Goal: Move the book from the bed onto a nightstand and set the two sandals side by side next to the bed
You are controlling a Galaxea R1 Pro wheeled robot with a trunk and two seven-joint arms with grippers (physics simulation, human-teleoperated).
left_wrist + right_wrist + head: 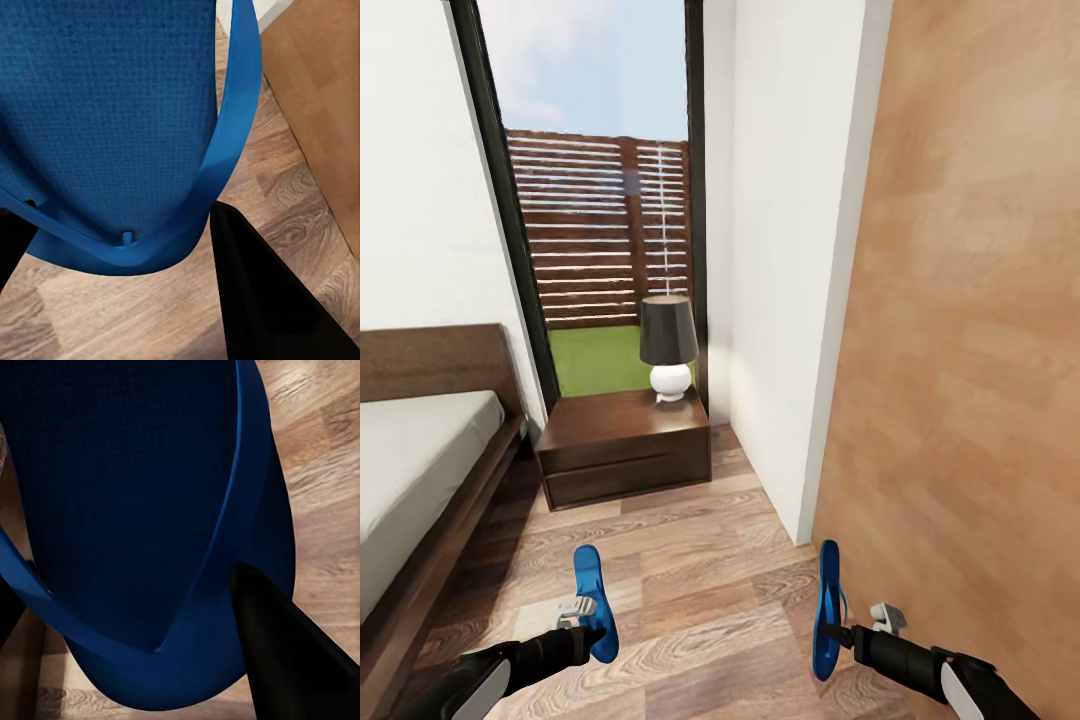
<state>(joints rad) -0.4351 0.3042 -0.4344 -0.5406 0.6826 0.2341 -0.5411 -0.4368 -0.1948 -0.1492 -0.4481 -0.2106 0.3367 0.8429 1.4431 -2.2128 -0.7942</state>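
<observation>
Left end effector (pixel 582 612): closed on the left sandal (pixel 592 598), held above the floor (pixel 700 560) near the bed's (pixel 420 470) side edge.
Right end effector (pixel 860 625): clamped on the right sandal (pixel 826 610), held on edge beside the wooden panel (pixel 970 380).
Handling: sandals look light, flexible foam; likely to flop, so a hold at the strap or heel seems safest.
Nightstand (pixel 624 445): in the corner past the bed, lamp (pixel 667 345) on top.
Book: not seen here.
</observation>
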